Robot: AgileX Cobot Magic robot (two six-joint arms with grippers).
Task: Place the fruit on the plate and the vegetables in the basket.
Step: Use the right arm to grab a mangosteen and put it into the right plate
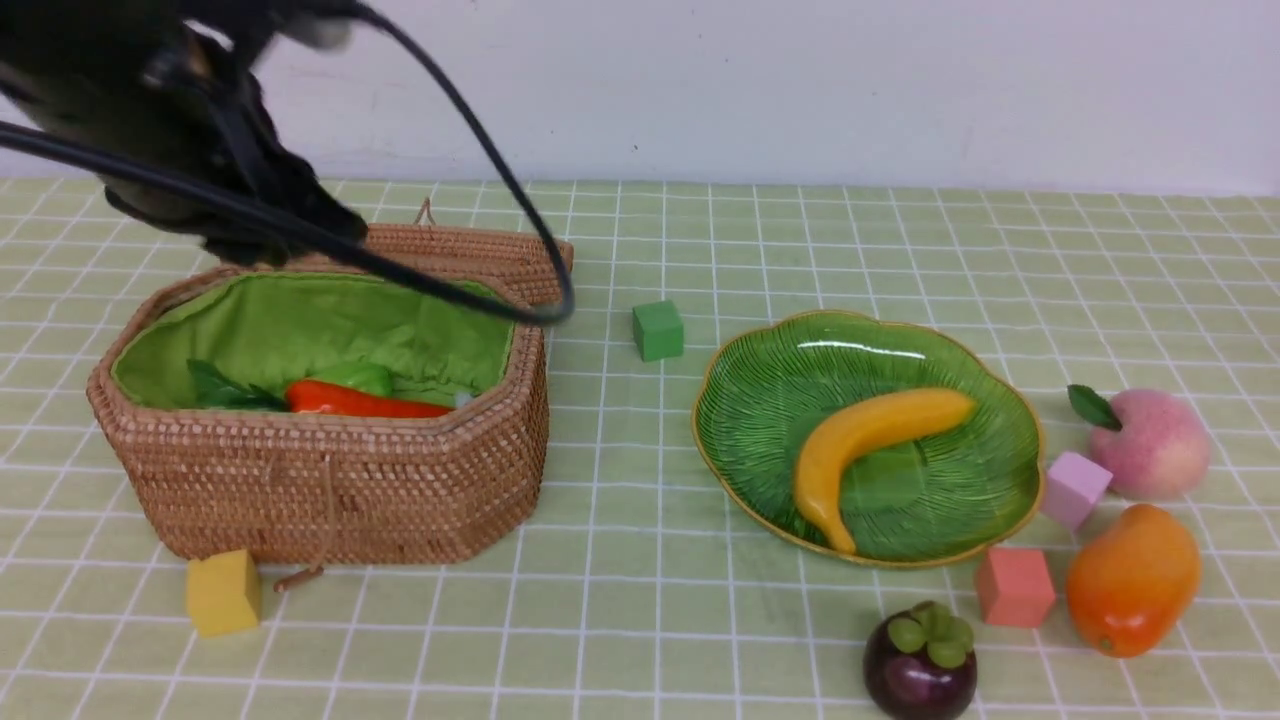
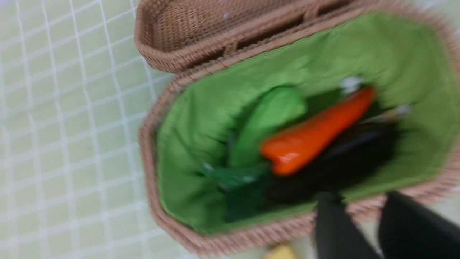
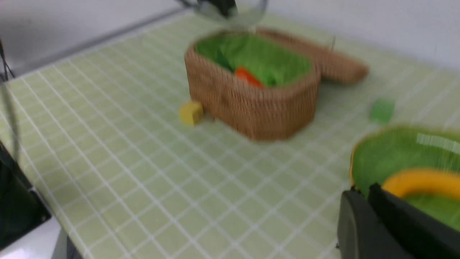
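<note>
Over the open basket, on the left side of the counter, the left claw is hovering with its jaws a narrow gap apart and nothing between them. Inside the green lining the orange-red pepper is lying on top, with the light green gourd and the dark eggplant beside it, so the vegetable half is looking finished.

Fruit is the step now in hand. The glossy leaf-shaped plate is carrying only the banana, which is curving across its middle. The peach, mango and mangosteen are sitting on the counter just outside the plate's right and near rim.

The right claw is sitting near the plate, pressed together and empty. The next move is probably asking it to widen and settle over one of these smooth, rounded fruits, while keeping clear of the pink cube and red cube lying among them.
</note>
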